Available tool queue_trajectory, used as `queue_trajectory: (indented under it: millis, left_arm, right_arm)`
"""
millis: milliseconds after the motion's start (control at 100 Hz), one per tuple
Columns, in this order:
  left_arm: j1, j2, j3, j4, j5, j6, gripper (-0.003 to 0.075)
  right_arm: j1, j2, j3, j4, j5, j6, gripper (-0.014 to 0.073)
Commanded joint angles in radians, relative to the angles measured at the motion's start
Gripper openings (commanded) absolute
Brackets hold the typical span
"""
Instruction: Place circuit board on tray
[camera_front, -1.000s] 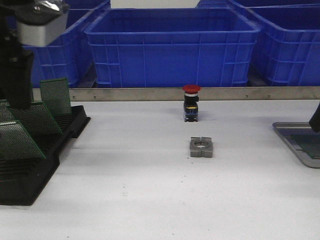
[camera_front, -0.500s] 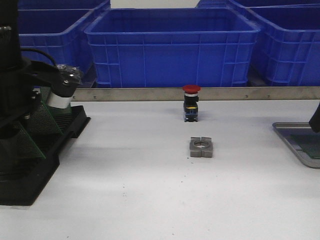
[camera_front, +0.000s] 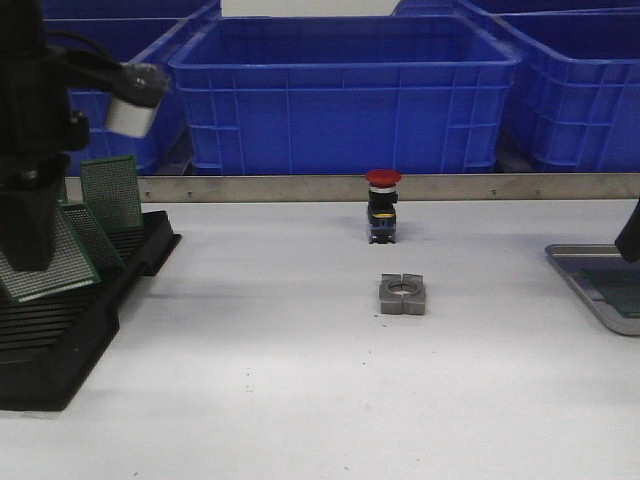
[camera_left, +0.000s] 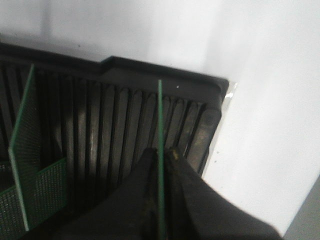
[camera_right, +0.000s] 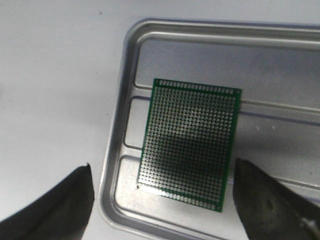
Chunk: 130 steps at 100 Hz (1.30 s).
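- Green perforated circuit board (camera_left: 160, 150), seen edge-on from the left wrist, is pinched between the two dark fingers (camera_left: 187, 195) of the left end effector (camera_left: 161, 165), above the black slotted plastic rack (camera_left: 125, 125).
- From the front, this held board (camera_front: 45, 265) hangs tilted at the left of the white desk (camera_front: 300, 390), over the rack (camera_front: 60, 340), with the left arm's dark body above it.
- More green boards stand upright in the rack's slots, one of them (camera_front: 112, 192) at its far end.
- Second green perforated board (camera_right: 190, 142) lies flat on the floor of the shallow grey metal tray (camera_right: 116, 150) with raised rim and pale ribs.
- Right end effector (camera_right: 162, 195) hovers over that tray with its fingers (camera_right: 62, 200) spread wide, gripping nothing.
- Tray (camera_front: 585, 285) sits at the desk's right edge in the front view.
- Red-capped push button (camera_front: 382, 205) and grey notched metal block (camera_front: 403, 294) stand mid-desk, apart from each other.
- Big blue plastic bins (camera_front: 340, 90) line the back.
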Motion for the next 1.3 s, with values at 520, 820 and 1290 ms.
queue_trajectory:
  millis: [520,820,1290]
  left_arm:
    - [0.000,-0.082,-0.091,-0.800,-0.044,0.327,-0.0017]
    - [0.000,-0.082,-0.091,-0.882,-0.038,0.370,-0.0017]
    - [0.000,-0.082,-0.091,-0.888,0.078,0.393,-0.0017]
  right_arm:
    - [0.114,-0.242,-0.031,0.021,0.194,-0.256,0.0591]
    - [0.380,-0.254,-0.031,0.133,0.320,-0.635,0.0591]
    - [0.607,-0.254,-0.031,0.319,0.318,-0.736,0.0591]
